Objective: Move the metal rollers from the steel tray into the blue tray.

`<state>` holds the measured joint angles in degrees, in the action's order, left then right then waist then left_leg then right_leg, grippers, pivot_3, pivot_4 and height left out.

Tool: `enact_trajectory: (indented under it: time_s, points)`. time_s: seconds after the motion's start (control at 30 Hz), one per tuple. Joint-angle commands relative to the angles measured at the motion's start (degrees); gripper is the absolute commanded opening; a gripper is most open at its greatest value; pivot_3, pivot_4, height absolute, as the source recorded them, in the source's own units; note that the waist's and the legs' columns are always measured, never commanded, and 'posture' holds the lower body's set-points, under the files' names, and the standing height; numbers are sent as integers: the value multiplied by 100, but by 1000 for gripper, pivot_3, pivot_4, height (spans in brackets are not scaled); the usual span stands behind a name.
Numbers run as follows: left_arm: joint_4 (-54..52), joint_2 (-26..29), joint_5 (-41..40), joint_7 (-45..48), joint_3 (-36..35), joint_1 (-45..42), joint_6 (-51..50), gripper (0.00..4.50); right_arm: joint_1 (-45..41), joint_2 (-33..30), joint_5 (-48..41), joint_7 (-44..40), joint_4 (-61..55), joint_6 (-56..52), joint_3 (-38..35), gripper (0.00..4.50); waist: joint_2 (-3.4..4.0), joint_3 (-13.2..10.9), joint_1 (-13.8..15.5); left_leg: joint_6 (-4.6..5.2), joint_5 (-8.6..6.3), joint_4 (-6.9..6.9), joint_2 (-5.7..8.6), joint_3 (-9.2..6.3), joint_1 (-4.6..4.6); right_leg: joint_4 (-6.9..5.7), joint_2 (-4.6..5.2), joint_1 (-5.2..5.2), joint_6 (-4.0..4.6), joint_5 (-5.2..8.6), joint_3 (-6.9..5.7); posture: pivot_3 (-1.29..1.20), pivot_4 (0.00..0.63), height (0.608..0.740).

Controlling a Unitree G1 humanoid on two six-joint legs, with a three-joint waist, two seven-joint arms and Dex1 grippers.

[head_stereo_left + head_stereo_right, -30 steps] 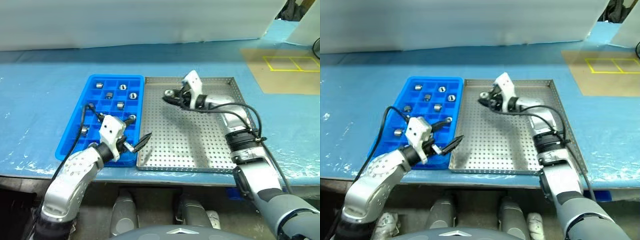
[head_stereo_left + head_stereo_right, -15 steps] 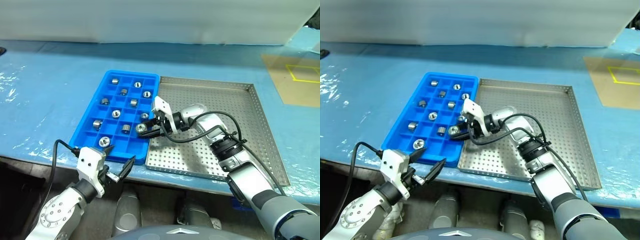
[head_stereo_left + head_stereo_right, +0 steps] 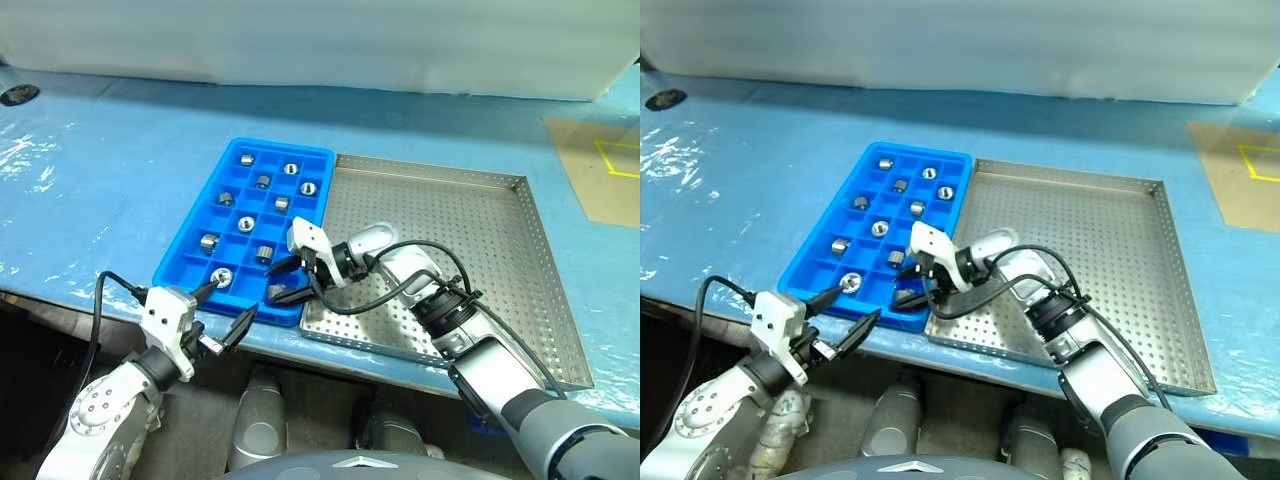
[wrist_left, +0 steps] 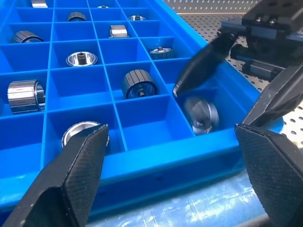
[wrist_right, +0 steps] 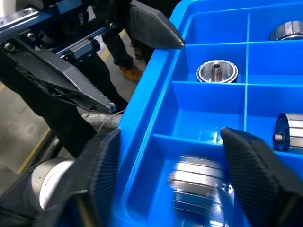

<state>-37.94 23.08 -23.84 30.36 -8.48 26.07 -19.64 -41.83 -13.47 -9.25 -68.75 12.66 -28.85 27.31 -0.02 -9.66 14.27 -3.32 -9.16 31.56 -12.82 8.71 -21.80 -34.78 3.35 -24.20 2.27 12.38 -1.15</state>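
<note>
The blue tray (image 3: 232, 212) holds several metal rollers (image 3: 208, 241) in its compartments. My right gripper (image 3: 283, 280) hangs open over the tray's near corner compartment, beside the steel tray (image 3: 470, 235). A blurred roller (image 5: 199, 187) lies loose between its spread fingers, down in that compartment; the same roller (image 4: 201, 114) also shows in the left wrist view. My left gripper (image 3: 224, 304) is open and empty at the blue tray's front edge, just off the table, pointing towards the right gripper.
Both trays lie side by side on a blue-covered table (image 3: 100, 170) near its front edge. A white wall (image 3: 320, 40) runs along the back. A brown patch with yellow lines (image 3: 610, 165) sits at the far right.
My right gripper carried a roller from the steel tray to the blue tray's near corner and opened, letting it drop. My left gripper drew back off the tray's front edge. The camera swung left.
</note>
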Motion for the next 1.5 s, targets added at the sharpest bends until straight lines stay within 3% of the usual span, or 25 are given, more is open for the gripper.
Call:
enact_trajectory:
  time_s: [0.03, 0.27, 0.53, 0.8, 1.07, 1.5]
  points:
    - [-109, -21, 113, 76, 287, 11, 256, 4500, 68, -212, -92, 132, -246, -28, -353, 3922, 0, 0, 2, -1, 0, 0, 0, 0, 0, 0, 0, 1, -3, 2, 0, 351, 150, 740]
    - [604, -59, 113, 278, 868, -1387, 152, 4500, 332, -436, -739, 721, -970, -390, -1566, 3922, 1, 0, -127, -11, 7, 1, -1, 2, 10, -21, -2, 6, -12, 4, 1, 170, 150, 740]
    - [1219, -113, -141, 588, 1247, -2934, -260, 4500, 1224, -874, -840, 1546, -2034, -560, -2232, 3922, -9, 9, -749, -36, 23, 22, -1, 6, 3, -28, -11, 1, 26, -19, 6, -41, 150, 740]
    - [2305, -182, 272, 624, 1335, -4108, -55, 4500, 2259, -1074, -632, 2458, -2640, 221, -2828, 3922, -9, 10, -1184, -34, 23, 37, 0, 12, 9, -32, -11, 7, 27, -21, 12, -199, 150, 740]
    - [2657, -235, 284, 785, 1343, -4317, -3, 4500, 2851, -1108, -887, 2873, -2978, 279, -3259, 3922, -9, 10, -1341, -13, 11, 58, 0, 13, 5, -31, -11, 12, 28, -21, 15, -240, 150, 740]
    - [2386, -177, 238, 912, 1199, -3765, 231, 4500, 2975, -1128, -1154, 2826, -3005, 324, -3117, 3922, -9, 10, -1342, 6, 0, 61, 0, 13, 7, -27, -9, 18, 28, -21, 13, -191, 150, 740]
